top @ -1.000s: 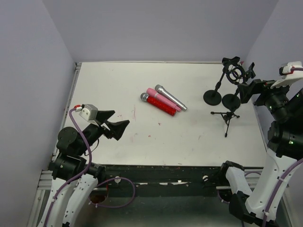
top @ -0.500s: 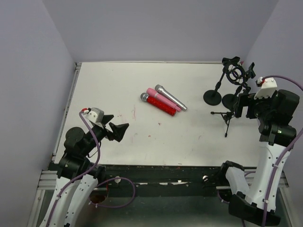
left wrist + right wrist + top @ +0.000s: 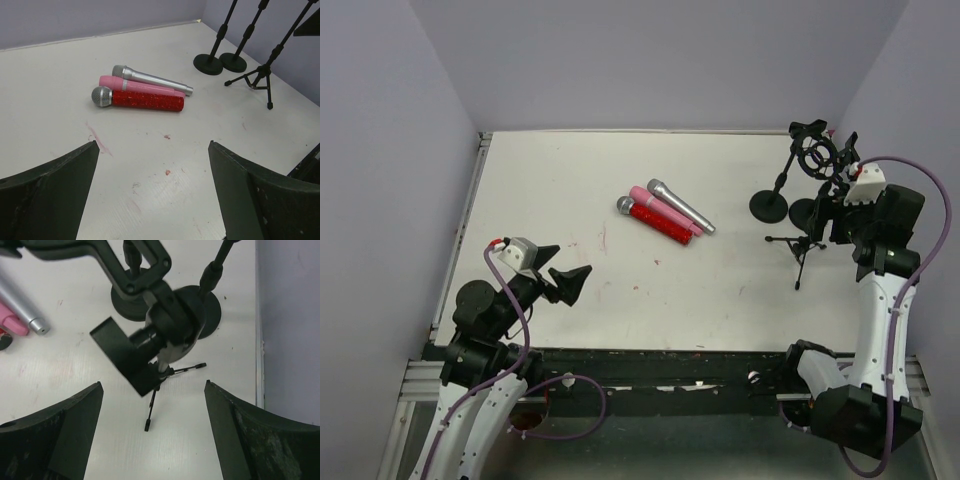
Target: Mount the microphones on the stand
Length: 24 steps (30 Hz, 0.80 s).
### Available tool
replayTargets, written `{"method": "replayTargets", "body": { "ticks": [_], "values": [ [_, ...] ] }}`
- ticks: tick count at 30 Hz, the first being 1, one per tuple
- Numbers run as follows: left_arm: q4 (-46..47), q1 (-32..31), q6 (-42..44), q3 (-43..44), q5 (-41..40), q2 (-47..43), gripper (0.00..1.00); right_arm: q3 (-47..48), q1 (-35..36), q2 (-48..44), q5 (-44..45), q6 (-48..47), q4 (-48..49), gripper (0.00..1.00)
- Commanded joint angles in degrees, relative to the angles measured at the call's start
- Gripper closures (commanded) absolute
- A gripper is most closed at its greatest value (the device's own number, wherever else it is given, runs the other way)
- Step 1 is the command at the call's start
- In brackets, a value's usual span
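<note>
Left hand (image 3: 563, 268), fingers spread apart, hovered high over the near-left white table (image 3: 550, 180), aimed at the glittery red microphone with silver mesh head (image 3: 660, 222), the all-pink microphone (image 3: 663, 207) and the silver-grey microphone (image 3: 682, 206) lying touching mid-table. Right hand (image 3: 153, 385), equally wide apart, hung above the black tripod stand (image 3: 170, 325).

Left wrist view: the top edge cuts off the upper parts of both round-base stands (image 3: 208, 65) and the tripod stand (image 3: 262, 74). The pink microphone (image 3: 140, 85) lies partly hidden behind the red microphone (image 3: 145, 100). Right wrist view: the left edge leaves only the tail end of the silver microphone (image 3: 22, 307). The tripod stand's clip (image 3: 167, 325), close and soft-focused, covers its post.
</note>
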Motion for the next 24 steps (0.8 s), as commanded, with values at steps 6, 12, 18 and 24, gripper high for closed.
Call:
{"method": "replayTargets", "body": {
  "ticks": [6, 12, 18, 24],
  "values": [
    [0.95, -0.68, 0.95, -0.53, -0.61, -0.58, 0.01, -5.12, -0.45, 1.46, -9.79, -4.00, 15.62, 0.24],
    [0.86, -0.68, 0.95, -0.44, -0.26, 0.03, 0.01, -9.17, -0.45, 1.37, -9.81, -4.98, 21.16, 0.32],
    [0.95, -0.68, 0.95, -0.26, -0.17, 0.83, 0.01, -12.25, -0.46, 1.28, -10.32, -3.40, 26.17, 0.45],
    [0.95, -0.68, 0.95, -0.26, 0.27, 1.44, 0.01, -11.72, -0.54, 1.90, -12.26, -2.95, 27.23, 0.61]
  ]
}}
